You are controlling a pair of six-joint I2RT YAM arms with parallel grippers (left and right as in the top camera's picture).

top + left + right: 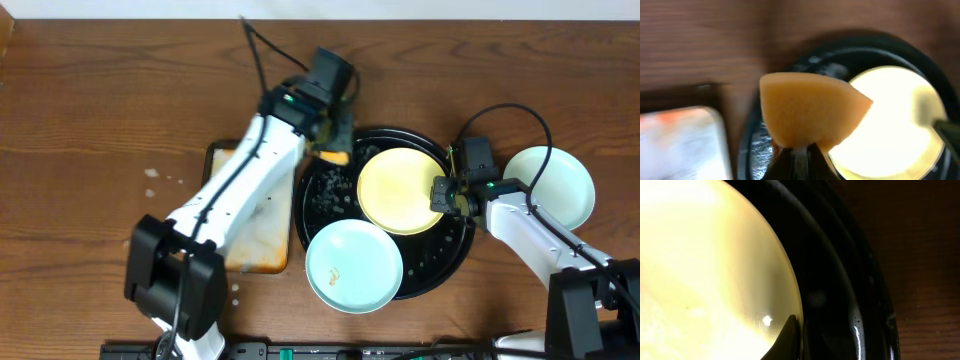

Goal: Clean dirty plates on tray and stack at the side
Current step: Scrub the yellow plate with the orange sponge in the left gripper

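Note:
The round black tray (440, 260) holds a pale yellow plate (400, 190) toward its back. A mint-blue plate (353, 265) lies over its front rim. Another mint-blue plate (550, 185) sits on the table to the right of the tray. My left gripper (335, 140) hovers at the tray's back-left edge, shut on an orange sponge (810, 107) next to the yellow plate (895, 125). At the yellow plate's right rim my right gripper (445, 195) is shut, with one finger (790, 335) lying on the plate's (705, 265) inner side.
A foamy rectangular metal pan (255, 250) lies left of the tray, mostly under my left arm. Water drops speckle the wood at the left (155, 178). The tray's raised rim (855, 290) stands close to the right fingers.

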